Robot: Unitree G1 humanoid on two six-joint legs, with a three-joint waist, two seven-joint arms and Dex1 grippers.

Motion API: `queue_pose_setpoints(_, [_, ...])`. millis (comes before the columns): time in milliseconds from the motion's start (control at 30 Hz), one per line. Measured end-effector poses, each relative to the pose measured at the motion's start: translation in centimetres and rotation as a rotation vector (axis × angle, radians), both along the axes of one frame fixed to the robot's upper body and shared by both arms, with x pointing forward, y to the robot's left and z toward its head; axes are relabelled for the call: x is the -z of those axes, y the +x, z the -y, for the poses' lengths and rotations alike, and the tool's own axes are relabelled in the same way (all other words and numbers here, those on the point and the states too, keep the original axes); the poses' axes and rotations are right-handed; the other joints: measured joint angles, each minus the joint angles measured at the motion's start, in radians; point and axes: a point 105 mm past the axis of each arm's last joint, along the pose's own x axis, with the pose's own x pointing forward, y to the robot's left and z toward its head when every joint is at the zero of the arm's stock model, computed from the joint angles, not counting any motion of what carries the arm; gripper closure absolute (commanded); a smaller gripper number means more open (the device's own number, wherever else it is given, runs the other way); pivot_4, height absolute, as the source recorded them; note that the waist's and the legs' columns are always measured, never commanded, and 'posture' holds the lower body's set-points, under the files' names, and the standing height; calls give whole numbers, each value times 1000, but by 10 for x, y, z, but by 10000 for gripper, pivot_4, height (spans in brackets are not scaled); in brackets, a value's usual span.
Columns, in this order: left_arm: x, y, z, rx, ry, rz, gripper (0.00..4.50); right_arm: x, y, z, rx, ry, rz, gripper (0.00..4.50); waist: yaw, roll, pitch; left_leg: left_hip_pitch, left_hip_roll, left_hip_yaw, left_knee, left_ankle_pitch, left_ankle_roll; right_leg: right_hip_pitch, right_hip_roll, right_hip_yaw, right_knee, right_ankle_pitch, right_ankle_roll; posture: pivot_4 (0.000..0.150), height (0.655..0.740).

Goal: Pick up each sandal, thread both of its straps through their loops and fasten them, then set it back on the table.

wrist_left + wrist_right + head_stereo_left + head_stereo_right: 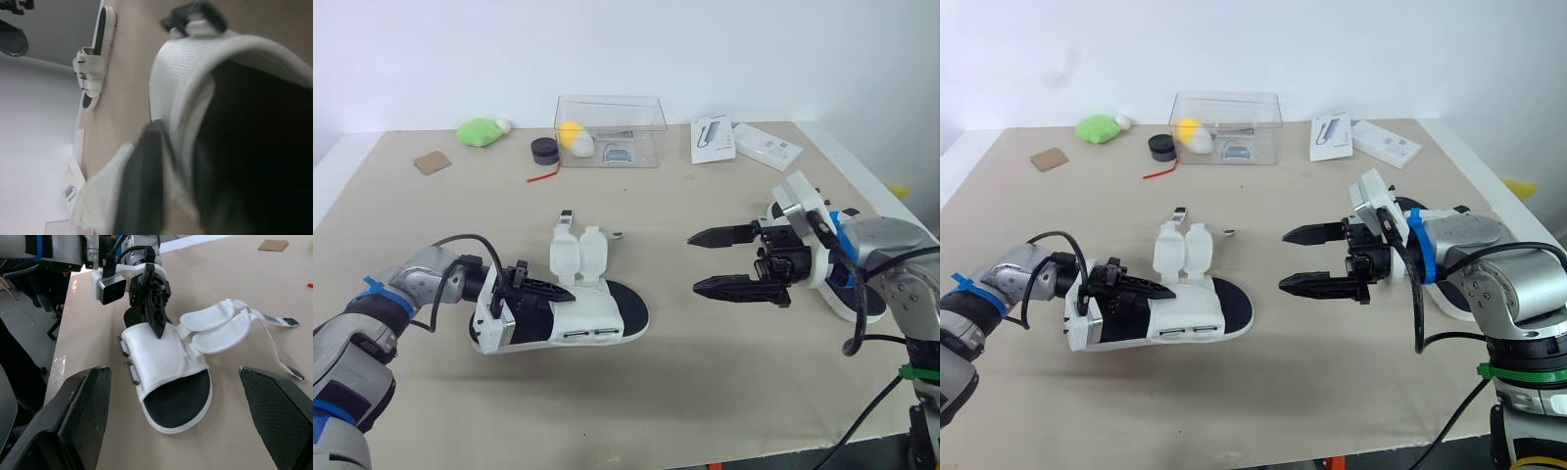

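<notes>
Reaching in from the left with the left claw (548,291), black fingers (157,308) nearly shut on the heel-side edge of the white upper of the open sandal (597,318). Lying flat on the counter (431,235), toe pointing right, both strap flaps (578,255) standing open and folding away toward the rear. Sitting far back, a clear box (610,132). Hovering near the toe with the right claw (693,262), spreading wide apart, gripping nothing, tips facing the sandal. Resting behind that arm by the counter's right edge, the second sandal (91,68), straps looking closed over it.
</notes>
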Motion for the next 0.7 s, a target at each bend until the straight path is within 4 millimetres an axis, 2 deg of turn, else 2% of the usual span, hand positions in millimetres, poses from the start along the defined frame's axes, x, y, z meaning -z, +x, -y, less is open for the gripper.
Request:
queue_pose_setpoints(133, [-5,7,-5,-64,-11,-14,2274,0,0,0,2,0,5,0,0,0,0,0,0,0,0,0,0,0,0,0,0,0,0,1500,7400])
queue_pose_setpoints(167, [-6,8,-6,-74,-15,-15,243,0,0,0,2,0,6,0,0,0,0,0,0,0,0,0,0,0,0,0,0,0,0,1500,7400])
queue_pose_setpoints(300, [-6,5,-11,-105,-30,-47,243,3,-1,-7,-11,-1,23,0,-5,0,0,1,1,0,0,0,0,0,0,1,0,0,0,1500,7400])
queue_pose_setpoints(400, [-1,7,-23,-221,-60,-137,0,20,5,-12,22,-33,30,8445,-8,0,0,2,1,0,0,0,0,0,1,1,1,0,0,1500,7400])
queue_pose_setpoints(467, [-8,14,-33,-336,-141,-217,0,38,9,-17,54,-47,30,18234,-8,0,0,2,1,0,0,0,0,0,1,0,2,-1,0,1500,7400])
queue_pose_setpoints(500, [-10,15,-34,-354,-162,-232,0,40,10,-19,60,-48,31,22231,-8,0,0,2,2,0,0,0,-1,0,1,0,2,-1,0,1500,7400])
queue_pose_setpoints(633, [-7,6,-40,-417,-235,-367,0,57,15,-31,100,-47,50,41248,-8,0,0,3,2,0,0,0,-1,0,1,1,3,-1,0,1500,7400])
queue_pose_setpoints(667, [-7,4,-41,-430,-257,-392,0,61,16,-35,108,-42,56,44411,-8,0,0,3,2,0,0,1,-1,1,1,0,3,-1,-1,1500,7400])
queue_pose_setpoints(700, [-10,5,-43,-455,-299,-420,0,65,17,-40,117,-35,67,44411,-8,0,0,3,2,0,0,1,-1,0,1,1,3,-1,0,1500,7400])
